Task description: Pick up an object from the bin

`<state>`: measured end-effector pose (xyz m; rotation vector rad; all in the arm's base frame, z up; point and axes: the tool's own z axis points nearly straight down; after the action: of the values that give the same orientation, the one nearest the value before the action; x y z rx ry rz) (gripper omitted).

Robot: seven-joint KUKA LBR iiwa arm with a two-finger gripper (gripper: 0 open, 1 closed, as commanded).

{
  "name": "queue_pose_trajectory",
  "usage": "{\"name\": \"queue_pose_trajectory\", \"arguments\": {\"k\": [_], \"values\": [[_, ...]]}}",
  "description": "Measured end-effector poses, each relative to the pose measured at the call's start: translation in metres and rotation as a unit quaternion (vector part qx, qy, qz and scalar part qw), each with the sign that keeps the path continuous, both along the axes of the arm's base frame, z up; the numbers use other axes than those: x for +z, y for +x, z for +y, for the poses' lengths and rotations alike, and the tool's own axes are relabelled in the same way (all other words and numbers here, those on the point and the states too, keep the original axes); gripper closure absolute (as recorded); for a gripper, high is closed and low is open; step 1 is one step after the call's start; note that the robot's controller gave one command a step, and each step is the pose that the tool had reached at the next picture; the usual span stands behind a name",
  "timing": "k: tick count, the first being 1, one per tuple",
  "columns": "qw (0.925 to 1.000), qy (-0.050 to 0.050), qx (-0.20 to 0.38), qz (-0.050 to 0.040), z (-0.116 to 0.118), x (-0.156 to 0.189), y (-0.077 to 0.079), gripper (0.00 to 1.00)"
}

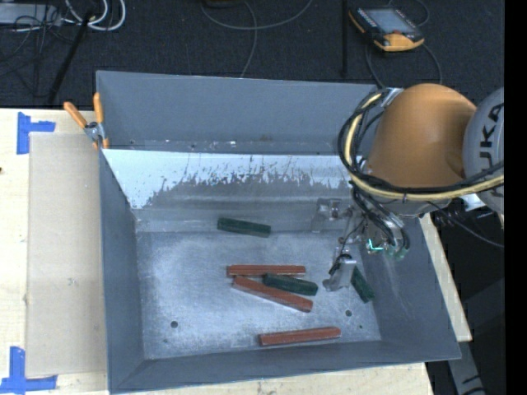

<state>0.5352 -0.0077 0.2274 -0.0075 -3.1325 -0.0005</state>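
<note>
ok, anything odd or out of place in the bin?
Nothing spilled or damaged. One dark green flat bar seems to rest on a reddish-brown flat bar mid-floor of the grey metal bin; the rest lie flat.

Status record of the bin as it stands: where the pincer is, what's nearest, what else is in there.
bin: grey metal, six loose bars
pincer: low in the right part, near the floor
nearest: right green bar, tilted, just right of the pincer
middle: upper brown bar and lower brown bar, middle green bar against their right ends
front: front brown bar, alone
back: back green bar, alone
held: cannot tell
</note>
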Motion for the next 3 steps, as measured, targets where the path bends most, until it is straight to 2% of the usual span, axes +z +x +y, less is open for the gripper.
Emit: {"name": "queue_pose_trajectory", "arguments": {"k": [1, 2, 3], "values": [[0.9871, -0.001, -0.16, -0.0006, 0.039, -0.161, 0.001, 0.0], [0.986, -0.001, -0.167, -0.005, 0.039, -0.126, -0.004, 0.0], [0.9657, -0.002, -0.26, -0.0023, 0.028, -0.128, -0.015, 0.0]]}}
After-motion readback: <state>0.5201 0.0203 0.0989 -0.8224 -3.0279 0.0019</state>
